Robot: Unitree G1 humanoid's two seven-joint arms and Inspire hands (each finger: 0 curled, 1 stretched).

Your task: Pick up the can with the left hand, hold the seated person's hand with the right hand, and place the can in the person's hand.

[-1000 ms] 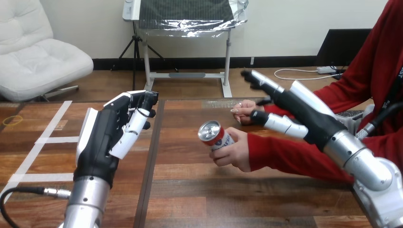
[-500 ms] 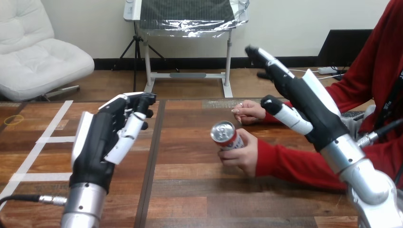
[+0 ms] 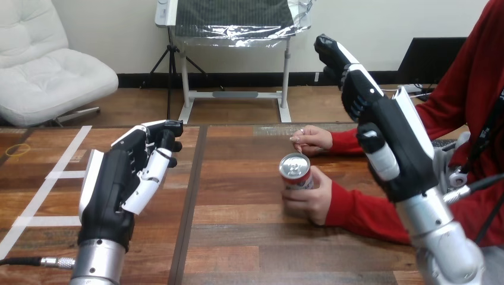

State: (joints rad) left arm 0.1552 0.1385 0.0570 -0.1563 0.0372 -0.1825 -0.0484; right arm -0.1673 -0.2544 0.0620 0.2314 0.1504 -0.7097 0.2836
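A red and silver can (image 3: 296, 173) stands upright in the middle of the table, gripped from the right by the person's nearer hand (image 3: 312, 199). Their other hand (image 3: 312, 140) rests on the table just behind it. My right hand (image 3: 386, 139) is raised above the person's red-sleeved forearm, fingers straight and pointing up, apart from the person and the can. My left hand (image 3: 122, 181) hovers over the table's left side, well away from the can, fingers loosely bent with nothing in them.
White tape strips (image 3: 56, 175) mark the wooden table (image 3: 238, 237) at the left. A dark seam runs down the table between my left hand and the can.
My right hand rose and swung upright, pulling back from the person's hands. The person drew the can toward themselves and stood it upright. My left hand sank slightly and drifted left.
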